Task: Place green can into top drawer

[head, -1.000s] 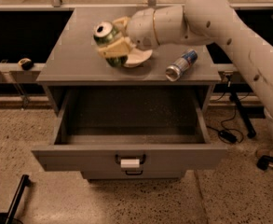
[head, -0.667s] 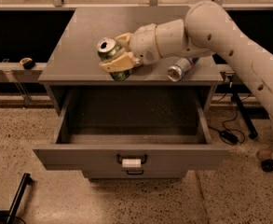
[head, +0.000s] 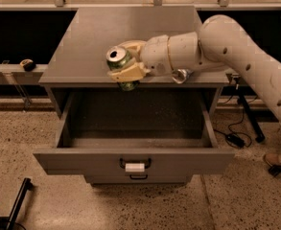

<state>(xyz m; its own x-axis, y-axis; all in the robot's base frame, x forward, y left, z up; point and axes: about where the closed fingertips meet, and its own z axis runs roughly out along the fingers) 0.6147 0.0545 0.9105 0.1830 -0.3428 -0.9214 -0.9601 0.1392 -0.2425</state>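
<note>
The green can (head: 119, 63) has a silver top with a pull-tab and is held in my gripper (head: 127, 67), which is shut on it. The can hangs in the air at the front edge of the cabinet top, over the back of the open top drawer (head: 82, 159). The can is tilted a little. The drawer is pulled far out, its inside is bare grey metal, and its front has a dark handle with a white label (head: 134, 166). My white arm (head: 226, 47) reaches in from the right.
The grey cabinet top (head: 97, 32) lies behind the drawer. A second can (head: 181, 75) lies on it, mostly hidden behind my wrist. A lower handle (head: 138, 177) shows under the drawer front. Cables (head: 233, 133) lie on the floor at right.
My gripper has carried the green can forward and down from the middle of the cabinet top to its front edge, over the open drawer. The arm now hides most of the second can.
</note>
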